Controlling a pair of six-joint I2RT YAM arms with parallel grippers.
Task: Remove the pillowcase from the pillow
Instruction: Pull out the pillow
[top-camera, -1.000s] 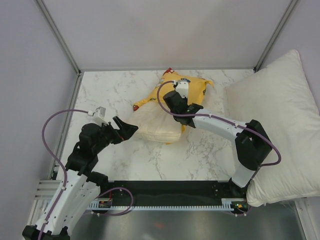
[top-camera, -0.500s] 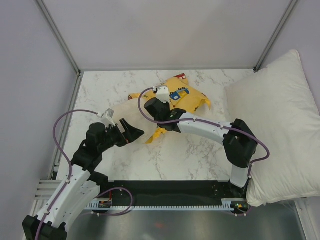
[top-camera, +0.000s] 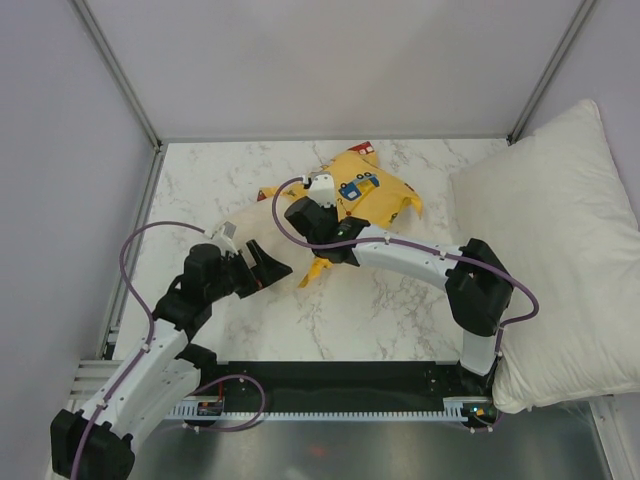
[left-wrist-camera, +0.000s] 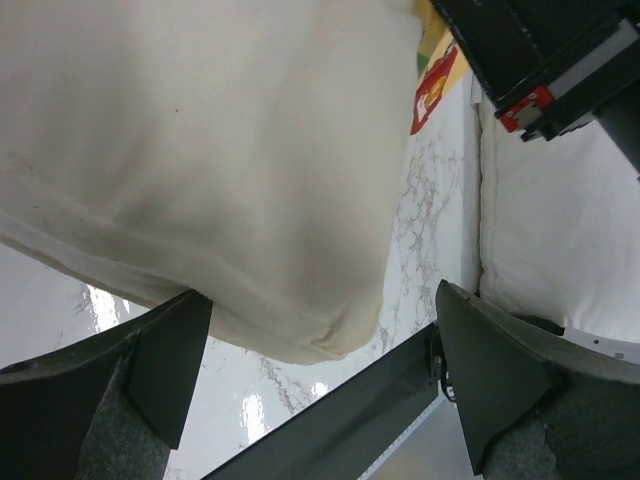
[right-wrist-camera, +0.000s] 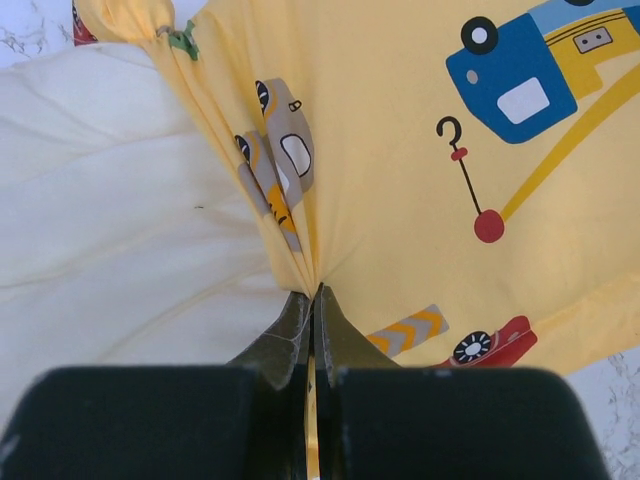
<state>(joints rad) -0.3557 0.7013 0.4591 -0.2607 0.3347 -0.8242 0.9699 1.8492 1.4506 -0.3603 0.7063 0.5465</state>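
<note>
Pillowcase (right-wrist-camera: 420, 150) fabric is pinched in a tight fold between the closed fingers of the right gripper (right-wrist-camera: 316, 300), near the middle of the table (top-camera: 400, 300). The left gripper (left-wrist-camera: 320, 370) stands wide open, with the pillow (left-wrist-camera: 200, 150) corner just ahead, between its fingers.

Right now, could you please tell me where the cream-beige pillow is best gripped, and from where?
Take the small cream-beige soft pillow by its bare rounded corner, coming from the left, opposite the yellow car-printed fabric pillowcase that the right gripper pinches. That corner sits uncovered between the open jaws of the left gripper, so closing there should catch pillow alone.
</note>
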